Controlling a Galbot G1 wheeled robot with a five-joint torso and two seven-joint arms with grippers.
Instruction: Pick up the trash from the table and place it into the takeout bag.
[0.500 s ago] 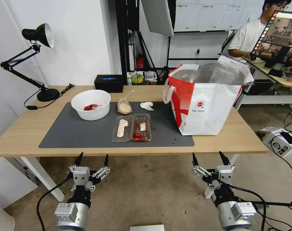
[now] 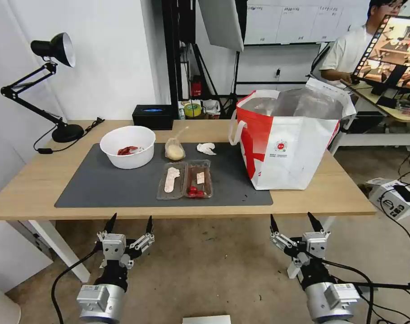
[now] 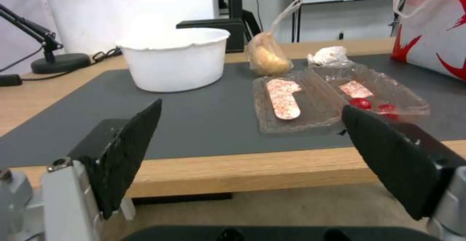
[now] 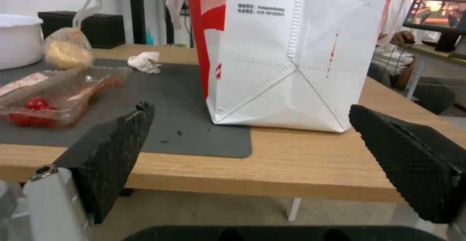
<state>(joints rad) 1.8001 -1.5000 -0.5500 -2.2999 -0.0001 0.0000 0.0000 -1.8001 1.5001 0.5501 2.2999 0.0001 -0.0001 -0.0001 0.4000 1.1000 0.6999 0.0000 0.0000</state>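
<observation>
On the table, seen from the head camera, the white bowl with red scraps sits on the dark mat, the knotted bag and tissue beside it, and the clear tray lies open, long axis running away from the robot. The takeout bag stands upright at the mat's right end. Both the left gripper and right gripper hover in front of the table edge, spread wide and empty.

From the left wrist, the tray holds red bits beyond the table edge.

From the right wrist, the takeout bag stands straight ahead.
</observation>
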